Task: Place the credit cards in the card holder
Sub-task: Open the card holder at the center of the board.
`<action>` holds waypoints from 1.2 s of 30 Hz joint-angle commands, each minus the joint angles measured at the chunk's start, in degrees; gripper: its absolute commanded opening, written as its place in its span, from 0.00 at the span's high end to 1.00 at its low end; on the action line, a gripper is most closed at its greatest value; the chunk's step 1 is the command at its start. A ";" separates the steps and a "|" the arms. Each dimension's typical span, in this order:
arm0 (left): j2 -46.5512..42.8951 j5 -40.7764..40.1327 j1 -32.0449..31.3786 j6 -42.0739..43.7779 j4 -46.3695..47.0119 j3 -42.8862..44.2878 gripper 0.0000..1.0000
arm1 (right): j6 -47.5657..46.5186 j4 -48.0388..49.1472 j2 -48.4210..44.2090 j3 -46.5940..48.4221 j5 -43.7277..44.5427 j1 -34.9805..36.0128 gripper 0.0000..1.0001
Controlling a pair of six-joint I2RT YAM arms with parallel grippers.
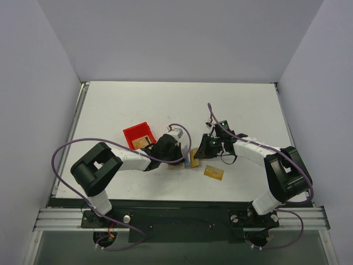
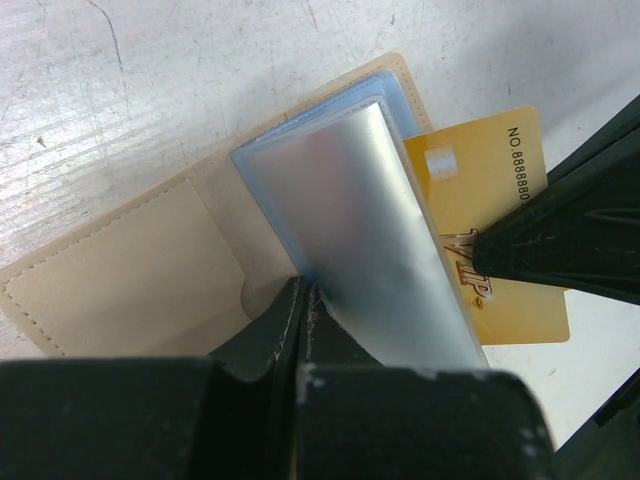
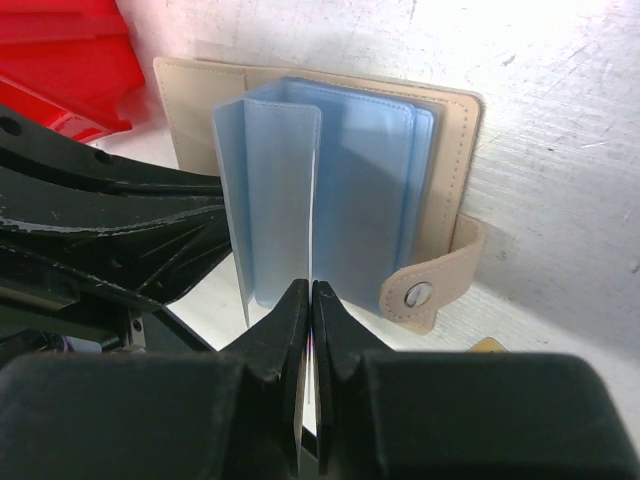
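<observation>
From above, both arms reach inward over the white table (image 1: 165, 105) and their wrists meet near its middle. The left gripper (image 1: 181, 156) and right gripper (image 1: 197, 157) sit on either side of the card holder (image 1: 189, 160). A loose credit card (image 1: 214, 173) lies flat just beside the right arm. The red bin (image 1: 135, 132) stands behind the left wrist; an orange patch shows at its near corner, too small to identify.

At the left wrist, the black fingers are clenched on one clear blue-tinted sleeve (image 2: 370, 220) of the open card holder and hold it upright off the beige cover. Behind the sleeve sits a gold card (image 2: 490, 190), printed "NO.88888…" along its edge and "VIP" lower down. The right gripper's dark fingers rest on that card's right side.

At the right wrist, the jaws are pressed together with a thin pale edge between them, consistent with the gold card seen edge-on. The blue sleeves stand fanned ahead. The snap tab (image 3: 420, 295) hangs at the right.
</observation>
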 commanded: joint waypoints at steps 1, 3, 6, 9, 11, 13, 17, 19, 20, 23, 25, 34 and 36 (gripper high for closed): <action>1.59 0.95 0.09 -0.15 0.68 1.13 1.00 | 1.13 1.76 0.42 1.17 -2.14 0.54 1.00; 1.68 0.95 0.09 -0.23 0.77 1.22 1.00 | 1.22 1.76 0.33 1.17 -2.23 0.71 1.00; 1.86 1.12 0.09 -0.15 0.77 1.22 1.00 | 1.48 2.11 0.16 1.17 -2.49 0.80 1.00; 2.03 1.30 0.09 -0.15 0.86 1.30 1.00 | 2.36 3.78 0.16 0.64 -3.54 0.80 1.00; 2.03 1.21 0.00 -0.15 0.68 1.48 1.00 | 2.98 5.27 0.24 0.38 -4.33 0.80 1.00; 2.12 1.30 0.09 -0.15 0.68 1.57 1.00 | 4.03 6.94 0.42 -0.06 -4.77 0.80 1.00; 2.21 1.39 0.09 -0.15 0.59 1.57 1.00 | 6.31 10.19 0.68 -1.11 -5.22 0.71 1.00; 2.30 1.39 0.09 -0.23 0.59 1.57 1.00 | 6.93 11.42 0.77 -1.47 -5.22 0.80 1.00; 2.30 1.48 0.09 -0.15 0.59 1.57 1.00 | 7.46 11.78 0.95 -1.73 -5.13 0.80 1.00; 2.38 1.56 0.09 -0.15 0.68 1.66 1.00 | 8.34 12.92 1.38 -2.00 -4.52 0.80 1.00; 2.56 1.65 0.09 -0.24 0.68 1.74 1.00 | 9.04 13.36 1.65 -2.35 -3.73 0.80 1.00; 2.91 2.00 0.09 -0.41 0.68 1.92 1.00 | 12.82 18.02 0.77 -5.16 1.37 0.98 1.00; 3.17 2.09 0.00 -0.32 0.68 1.92 1.00 | 13.79 18.55 0.86 -5.42 2.43 0.98 1.00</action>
